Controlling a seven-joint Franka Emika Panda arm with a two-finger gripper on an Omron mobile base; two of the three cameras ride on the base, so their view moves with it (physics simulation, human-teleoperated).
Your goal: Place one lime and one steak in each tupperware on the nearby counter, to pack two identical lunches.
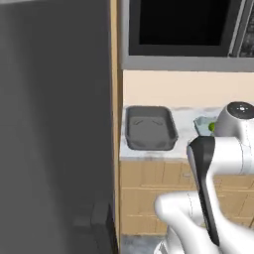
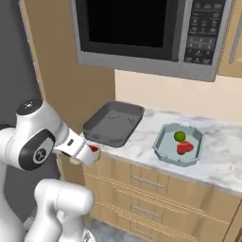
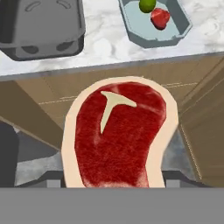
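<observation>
1. Done: the blue tray (image 2: pixel 178 144) on the desk (image 2: pixel 142 134) already holds one lime (image 2: pixel 179 136) and the red steak (image 2: pixel 185 147), touching each other. In the hand view the lime sits at about 10 o'clock of that steak. By the look of it, this lunch is complete.

2. In hand: the rimmed steak (image 3: pixel 119 133), a beige-edged slab with a red centre and a pale T-shaped bone mark, fills the lower middle of the hand view. The gripper (image 2: pixel 90 153) is closed on it, with the jaws partly apart to the width of the meat. In the right base view a red bit shows at the gripper's tip.

3. Where it is: the gripper hangs in front of the cabinet face, below the desk edge and not yet over the top. The dark tray (image 2: pixel 113 123) lies up at about 1 o'clock from it in the right base view, and at about 11 o'clock in the hand view.

4. The dark tray looks empty in all three views, with only moulded marks on its floor. It stands well apart from the blue tray, against the tall panel at the desk's left end.

5. Left, as I judge it: lift the rimmed steak over the desk edge and set it in the dark tray. Then fetch the second lime, which I cannot find here, and add it there too.

6. Progress: roughly half done, with the third of four items in transit.
</observation>
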